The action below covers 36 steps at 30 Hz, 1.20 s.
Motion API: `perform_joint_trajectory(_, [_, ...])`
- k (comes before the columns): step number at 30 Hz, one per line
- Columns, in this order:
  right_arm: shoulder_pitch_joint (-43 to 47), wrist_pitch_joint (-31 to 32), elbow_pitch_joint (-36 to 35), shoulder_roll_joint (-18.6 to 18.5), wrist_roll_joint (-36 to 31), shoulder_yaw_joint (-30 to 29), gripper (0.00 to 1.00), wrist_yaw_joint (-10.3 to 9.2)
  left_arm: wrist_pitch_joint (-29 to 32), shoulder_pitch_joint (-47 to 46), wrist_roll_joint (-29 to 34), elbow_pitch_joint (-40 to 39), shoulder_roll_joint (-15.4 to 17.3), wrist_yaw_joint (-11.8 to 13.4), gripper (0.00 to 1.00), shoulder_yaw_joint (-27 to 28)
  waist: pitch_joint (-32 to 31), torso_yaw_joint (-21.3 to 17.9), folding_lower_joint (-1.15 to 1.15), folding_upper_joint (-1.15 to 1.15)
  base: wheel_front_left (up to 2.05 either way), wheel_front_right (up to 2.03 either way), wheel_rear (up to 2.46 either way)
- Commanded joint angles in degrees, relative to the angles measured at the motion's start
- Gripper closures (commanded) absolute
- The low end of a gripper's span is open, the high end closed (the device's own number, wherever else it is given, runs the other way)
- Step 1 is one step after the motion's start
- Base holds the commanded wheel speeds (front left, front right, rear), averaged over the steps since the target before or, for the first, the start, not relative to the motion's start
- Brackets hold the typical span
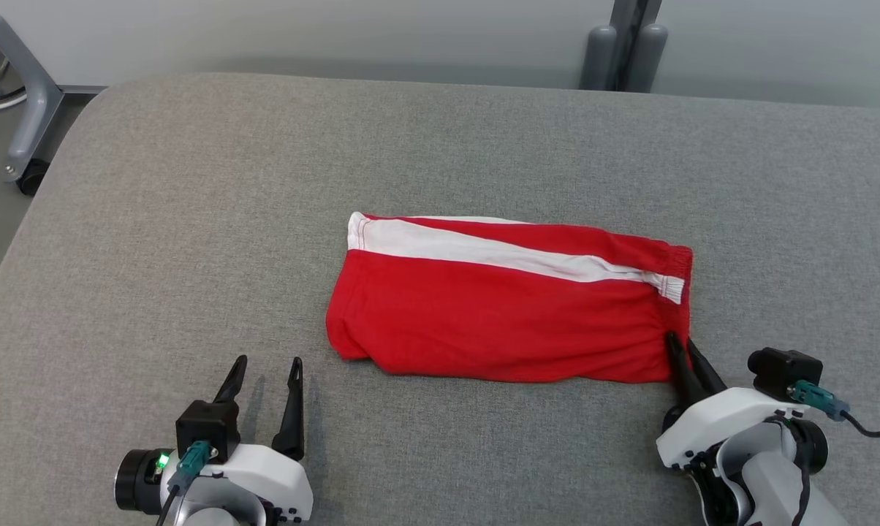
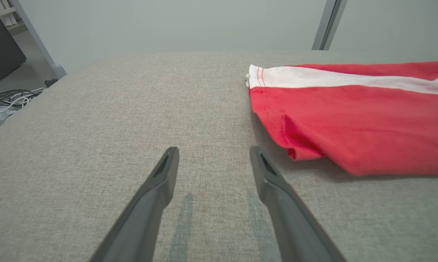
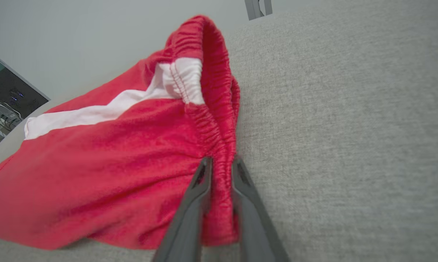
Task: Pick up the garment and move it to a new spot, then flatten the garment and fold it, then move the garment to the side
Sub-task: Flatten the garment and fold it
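Right gripper [image 3: 221, 162] clamping on waistband [image 3: 219, 109] of garment [image 1: 506, 321]; left gripper [image 2: 213, 154] hanging spread, empty, garment lying ahead-right of it. One-sided drag probably bunching fold (thin bite maybe slipping too).

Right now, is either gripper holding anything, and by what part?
Right gripper is shut on the shorts, pinching the elastic waistband at its near end. Left gripper is open, holding nothing, apart from the shorts.
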Motion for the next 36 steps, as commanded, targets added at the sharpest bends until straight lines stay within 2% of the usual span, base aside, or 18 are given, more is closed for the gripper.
perform_joint_trajectory(1, [0.72,0.34,1.42,0.0,0.96,0.27,1.0,-0.02,-0.22,-0.68,0.49,0.33,0.15,-0.19,0.0,0.33,0.04,-0.04,0.0,0.0,0.0,0.0,0.0])
perform_joint_trajectory(7, [0.67,0.24,-0.68,-0.24,1.54,-1.84,1.0,-0.03,-0.23,-0.13,0.66,0.88,0.08,-0.36,0.0,1.11,-0.6,-0.62,0.0,0.0,0.0,0.0,0.0])
perform_joint_trajectory(17, [1.05,0.15,-5.04,-0.75,-1.62,-6.19,1.0,-0.02,-0.23,1.26,0.52,1.52,0.05,-1.11,0.0,1.54,-3.33,-3.42,0.0,0.0,0.0,0.0,0.0])
perform_joint_trajectory(22, [-0.74,0.15,-8.14,-0.71,-2.6,-2.41,1.0,-0.01,-0.22,1.5,-0.44,2.26,0.07,-1.1,0.0,0.5,-4.3,-3.95,0.0,0.0,0.0,0.0,0.0])
perform_joint_trajectory(26, [-1.99,0.16,-9.28,-0.48,-2.12,1.89,1.0,-0.01,-0.22,1.32,-1.33,2.68,0.08,-1.21,0.0,-0.98,-4.85,-2.63,0.0,0.0,0.0,0.0,0.0])
perform_joint_trajectory(36, [-6.52,1.88,-7.26,-0.11,-1.74,12.22,1.0,-0.01,-0.22,2.41,-3.32,3.52,0.05,-0.5,0.0,-3.5,-4.77,6.44,0.0,0.0,0.0,0.0,0.0])
